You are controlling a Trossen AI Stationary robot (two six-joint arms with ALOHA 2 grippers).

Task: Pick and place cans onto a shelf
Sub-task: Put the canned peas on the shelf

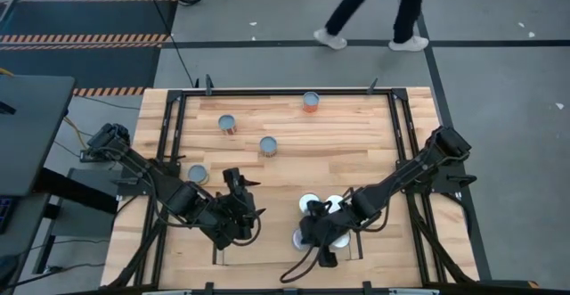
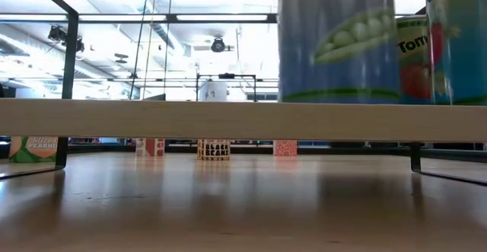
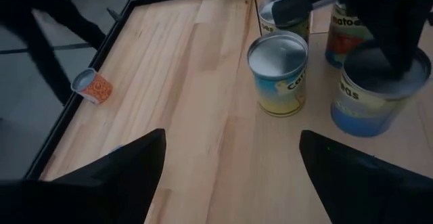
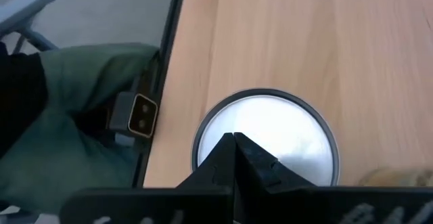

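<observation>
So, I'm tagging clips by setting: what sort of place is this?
Probably a robotics lab or workshop hall: a framed wooden table on a grey floor with hazard-striped tape, ceiling strip lights, and a person walking past.

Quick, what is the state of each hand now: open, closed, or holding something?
Left hand: open, holding nothing.
Right hand: closed above a can, holding nothing.

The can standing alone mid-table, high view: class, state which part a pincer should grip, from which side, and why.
Grip the can across its curved side wall, coming down from above. It stands upright, round top up, with bare table all around it, so the fingers can probably drop on either side.
</observation>
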